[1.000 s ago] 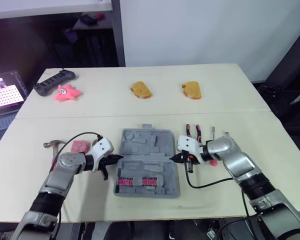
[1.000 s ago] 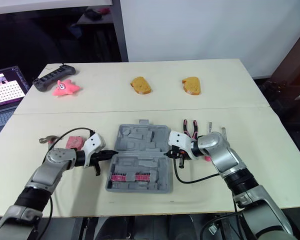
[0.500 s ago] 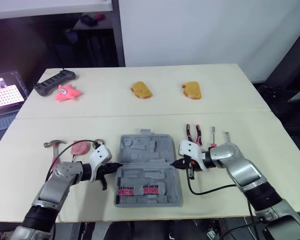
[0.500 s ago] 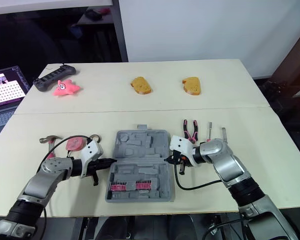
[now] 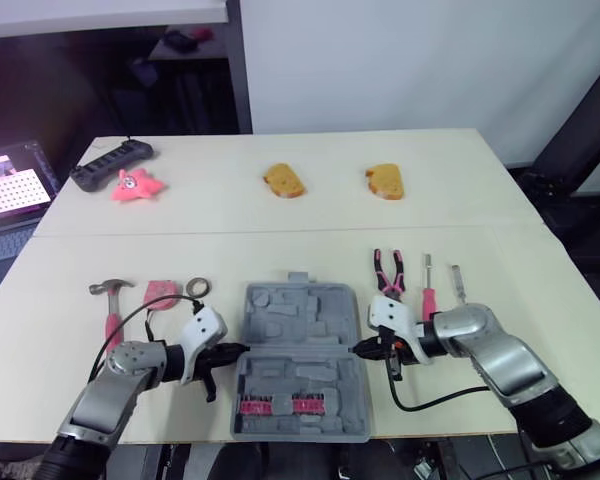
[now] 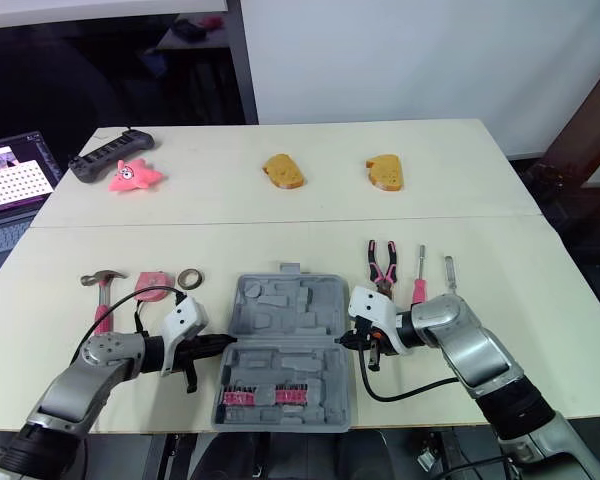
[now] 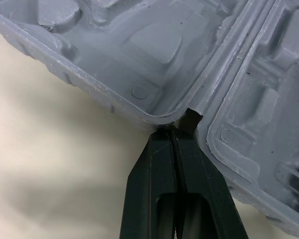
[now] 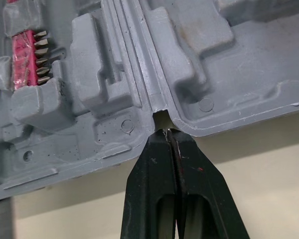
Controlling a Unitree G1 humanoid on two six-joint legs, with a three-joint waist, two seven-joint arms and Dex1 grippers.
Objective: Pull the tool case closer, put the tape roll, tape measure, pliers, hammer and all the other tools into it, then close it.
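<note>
Tool case (image 5: 302, 365) has slid toward me over the last second, and both my grippers came back with it. The loose tools and the far stuff haven't shifted.

Case is now at the near edge of the table (image 5: 540, 300), between my arms. It lies open and flat with both grey halves facing up. Near half holds a pink bit rack (image 5: 278, 405). The carry handle is on the far edge.

Left gripper (image 5: 238, 350): fingers (image 7: 152, 169) pressed flat against each other, tips in the hinge notch on the case's left side, touching the plastic.
Right gripper (image 5: 360, 347): same, fingers (image 8: 154, 189) squeezed together, tips in the hinge notch on the right side.

Left of the case, just past my left arm:
- hammer (image 5: 110, 300), pink handle toward me, grey head away
- pink tape measure (image 5: 161, 294) just beside it
- tape roll (image 5: 198, 288), a small ring, next to that and near the case's far-left corner

Right of the case, just past my right gripper:
- pliers (image 5: 388, 272), pink-and-black handles spread toward the far side
- screwdriver (image 5: 427, 295) with a pink handle, beside the pliers
- thin grey tool (image 5: 458, 283) beside the screwdriver, too small to identify

All of these lie on the table, outside the case.

Far half of the table:
- two bread pieces (image 5: 283, 180) (image 5: 384, 181), well apart
- pink star toy (image 5: 135, 186) at far left
- black controller (image 5: 111, 163) just behind the star toy

Laptop (image 5: 15, 190) is off the table's left edge.
</note>
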